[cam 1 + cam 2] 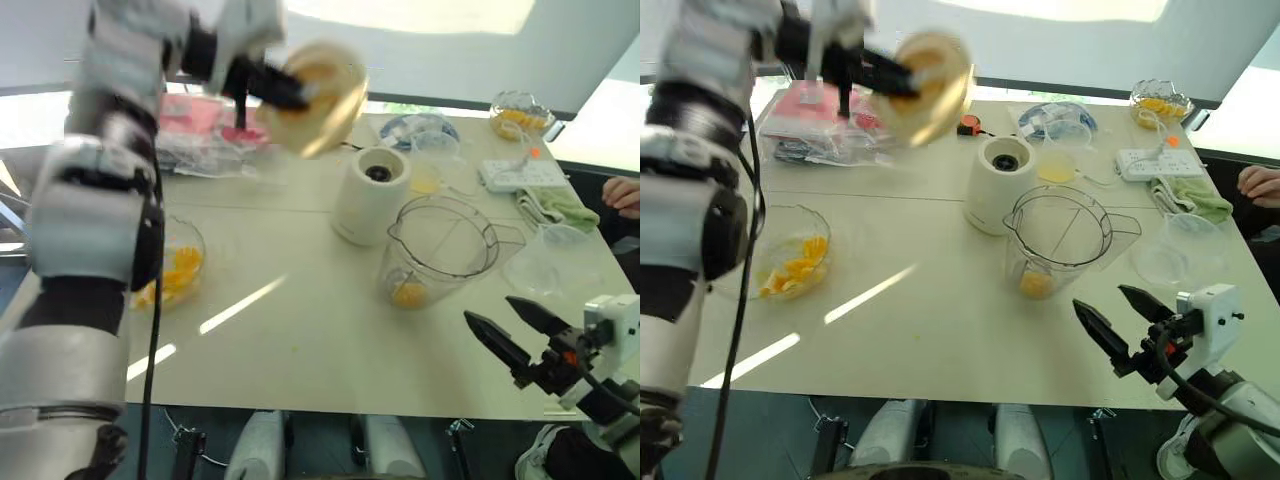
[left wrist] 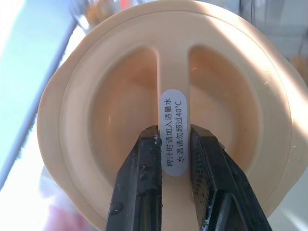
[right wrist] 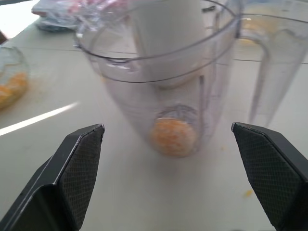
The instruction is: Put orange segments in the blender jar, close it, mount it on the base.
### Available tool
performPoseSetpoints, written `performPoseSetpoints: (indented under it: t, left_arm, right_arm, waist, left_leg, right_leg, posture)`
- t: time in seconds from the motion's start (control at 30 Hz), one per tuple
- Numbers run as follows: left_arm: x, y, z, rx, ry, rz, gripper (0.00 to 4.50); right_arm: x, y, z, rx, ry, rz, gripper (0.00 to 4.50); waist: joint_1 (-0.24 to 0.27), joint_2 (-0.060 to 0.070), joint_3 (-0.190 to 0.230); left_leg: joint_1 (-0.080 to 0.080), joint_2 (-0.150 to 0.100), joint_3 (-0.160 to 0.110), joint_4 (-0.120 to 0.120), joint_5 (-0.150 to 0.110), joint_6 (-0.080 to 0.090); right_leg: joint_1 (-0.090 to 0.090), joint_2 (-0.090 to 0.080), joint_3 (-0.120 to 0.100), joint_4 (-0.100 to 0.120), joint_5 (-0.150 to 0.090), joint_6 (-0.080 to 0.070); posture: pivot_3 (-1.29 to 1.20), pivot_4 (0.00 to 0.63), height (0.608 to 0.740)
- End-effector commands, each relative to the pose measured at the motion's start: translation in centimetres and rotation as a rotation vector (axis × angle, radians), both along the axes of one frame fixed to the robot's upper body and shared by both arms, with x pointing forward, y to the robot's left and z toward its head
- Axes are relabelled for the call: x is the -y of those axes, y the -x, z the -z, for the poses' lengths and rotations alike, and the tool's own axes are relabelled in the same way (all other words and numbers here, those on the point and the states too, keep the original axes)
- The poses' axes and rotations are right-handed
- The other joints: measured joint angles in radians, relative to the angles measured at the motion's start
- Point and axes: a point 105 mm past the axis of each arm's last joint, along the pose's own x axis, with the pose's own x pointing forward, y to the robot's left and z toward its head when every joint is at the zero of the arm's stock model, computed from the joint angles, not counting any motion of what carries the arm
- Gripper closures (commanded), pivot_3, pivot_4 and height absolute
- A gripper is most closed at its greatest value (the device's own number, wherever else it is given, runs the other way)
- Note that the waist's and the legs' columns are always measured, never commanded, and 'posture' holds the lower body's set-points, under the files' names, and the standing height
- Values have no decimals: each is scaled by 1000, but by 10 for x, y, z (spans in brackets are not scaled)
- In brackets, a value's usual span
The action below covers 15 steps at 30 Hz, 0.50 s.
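Observation:
My left gripper [image 2: 173, 132] is shut on the centre ridge of a round pale yellow lid [image 1: 315, 95], held high over the back of the table. The clear blender jar [image 1: 440, 250] stands open-topped right of centre, with orange segments [image 3: 172, 136] lying at its bottom. The cream-white base [image 1: 372, 195], with a dark socket on top, stands just behind the jar on its left. A glass bowl [image 1: 790, 262] at the left holds more orange segments. My right gripper [image 1: 489, 308] is open near the front right edge, pointing at the jar with nothing between its fingers.
A shallow clear bowl [image 1: 555, 265] sits right of the jar, with a green cloth [image 1: 555, 205] and a white power strip [image 1: 522, 175] behind it. A wavy glass bowl [image 1: 520, 112] stands at the back right. Pink packets [image 1: 205, 125] lie at the back left. A person's hand [image 1: 625, 192] rests at the right edge.

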Motion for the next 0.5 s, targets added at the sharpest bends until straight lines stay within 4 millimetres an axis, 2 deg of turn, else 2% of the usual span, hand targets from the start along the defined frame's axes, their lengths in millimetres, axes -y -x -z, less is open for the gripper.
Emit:
performPoseSetpoints:
  t: [0.03,0.1,0.3,0.5]
  left_arm:
    - [24,9,12,-138,15,119,4257]
    - [42,14,17,-107,-48,168,4257]
    - [94,26,50,-98,-232,283,4257]
    - [135,46,68,-182,-239,399,4257]
  right_arm:
    - [7,-7,-4,46,28,38,0]
    - [8,-10,-7,74,29,50,0]
    - [8,-20,-11,127,53,88,0]
    - [12,-24,-13,156,89,139,0]
  waist:
    - [1,3,-1]
    - [-3,0,1]
    - [-10,-1,2]
    - [-4,-1,2]
  left_leg:
    - [4,-1,1,0,-1,2]
    - [6,-1,2,0,-1,2]
    - [8,1,5,1,-1,2]
    - [8,1,5,1,-1,2]
  right_leg:
    - [3,-1,1,0,-2,2]
    - [5,0,3,0,-2,2]
    - [4,3,7,2,-1,0]
    - [4,3,8,1,-1,0]
  posture:
    - [0,150,740]
    - [0,150,740]
    - [0,150,740]
    - [0,150,740]
